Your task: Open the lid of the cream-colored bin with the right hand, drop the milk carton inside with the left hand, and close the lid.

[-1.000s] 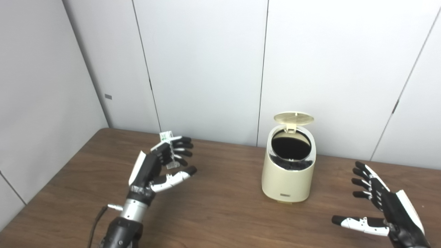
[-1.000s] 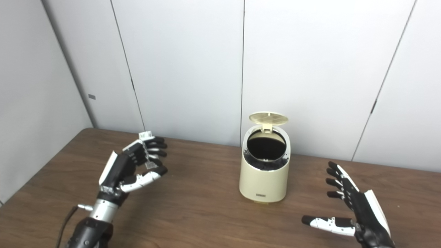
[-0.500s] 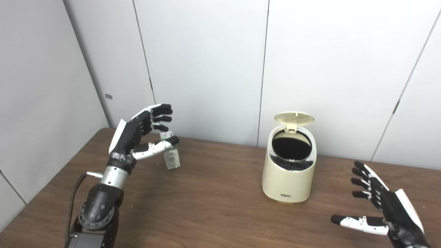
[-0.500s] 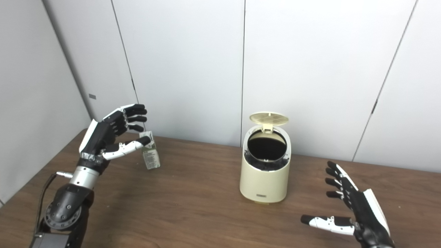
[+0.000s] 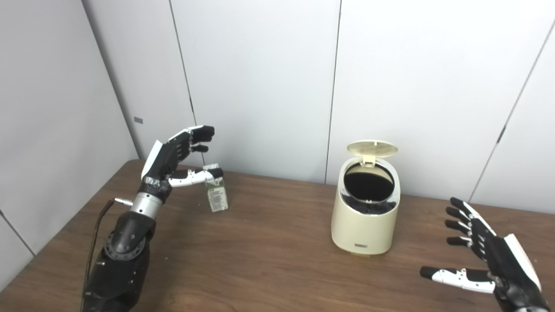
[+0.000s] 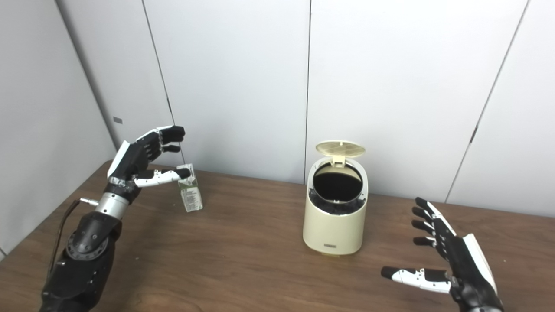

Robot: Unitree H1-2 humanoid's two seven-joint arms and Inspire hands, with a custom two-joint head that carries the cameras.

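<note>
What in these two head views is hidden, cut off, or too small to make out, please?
- Bottom of the bin: both views, dark interior.
- Print on the milk carton: too small.
- Whether the left hand touches the carton: thumb overlaps it.
- Right hand: wrist cut off by the bottom edge.

Cream bin (image 5: 365,225), green-white carton (image 5: 216,195), brown table (image 5: 269,260).
</note>
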